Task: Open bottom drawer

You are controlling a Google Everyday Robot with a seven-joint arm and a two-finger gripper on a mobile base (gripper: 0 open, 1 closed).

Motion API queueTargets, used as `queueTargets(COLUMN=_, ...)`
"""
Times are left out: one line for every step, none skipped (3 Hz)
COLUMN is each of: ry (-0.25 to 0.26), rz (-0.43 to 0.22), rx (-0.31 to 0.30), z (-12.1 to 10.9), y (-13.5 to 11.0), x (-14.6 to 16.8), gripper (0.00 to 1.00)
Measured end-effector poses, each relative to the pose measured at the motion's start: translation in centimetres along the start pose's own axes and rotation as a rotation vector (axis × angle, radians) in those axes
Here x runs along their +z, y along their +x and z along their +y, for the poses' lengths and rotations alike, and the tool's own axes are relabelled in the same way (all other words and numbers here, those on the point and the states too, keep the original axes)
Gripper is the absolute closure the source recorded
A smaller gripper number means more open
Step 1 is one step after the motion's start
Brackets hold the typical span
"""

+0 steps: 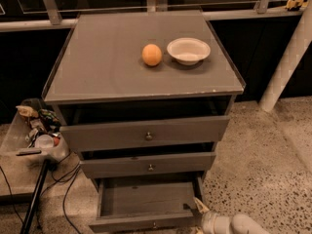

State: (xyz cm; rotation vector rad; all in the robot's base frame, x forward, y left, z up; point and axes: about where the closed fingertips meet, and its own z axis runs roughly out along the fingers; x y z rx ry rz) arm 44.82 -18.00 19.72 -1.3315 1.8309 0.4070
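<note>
A grey cabinet with three drawers stands in the middle of the camera view. The bottom drawer (146,199) is pulled out, its inside bare, and its slim front panel with a tiny knob (154,224) sits at the frame's lower edge. The gripper (200,207) is at the drawer's front right corner, on a white arm (229,224) coming in from the bottom right. The middle drawer (148,165) and the top drawer (146,133) are slightly out.
An orange (152,54) and a white bowl (188,50) rest on the cabinet top (107,67). A clear bin of clutter (34,133), a black pole and cables are at the left. A white pillar (287,57) stands at the right on speckled floor.
</note>
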Motion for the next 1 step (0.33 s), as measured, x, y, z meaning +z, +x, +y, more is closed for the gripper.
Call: queueTargets(ry=0.0, rz=0.0, rx=0.0, z=0.0, y=0.0, x=0.0, gripper=0.0)
